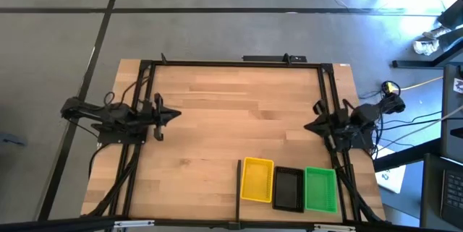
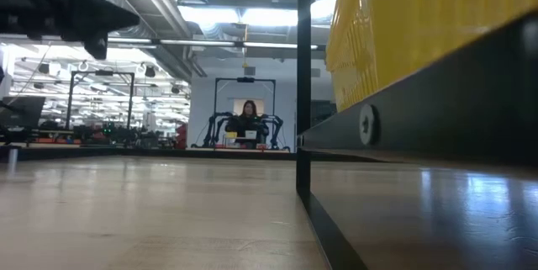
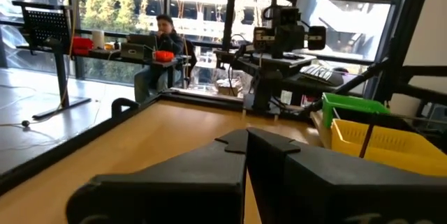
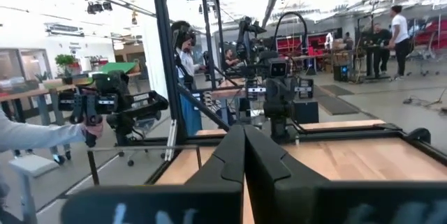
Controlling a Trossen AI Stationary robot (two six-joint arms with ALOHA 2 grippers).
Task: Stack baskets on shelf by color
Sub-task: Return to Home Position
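At the near edge, right of centre, the shelf [image 2: 454, 110] is carrying the baskets in three piles side by side: the yellow baskets [image 1: 257, 180] on the left beside the shelf's black bar [image 1: 239, 188], the black baskets [image 1: 288, 189] in the middle, and the green baskets [image 1: 320, 188] on the right. From above I cannot tell how many are sitting in each pile, but no basket is lying loose on the tabletop [image 1: 239, 109], so the sorting is looking finished.

Farther in, at mid-table, the left gripper [image 1: 173, 115] is hanging over the left side and the right gripper [image 1: 307, 126] over the right, each pointing inward toward the other and well apart from the piles. Both wrist views are showing the fingers pressed together with nothing between them.

The step in hand is looking like the return to rest. What remains is calling only for both arms to be settling into their parked poses, with the right arm keeping clear of the green pile nearest it.
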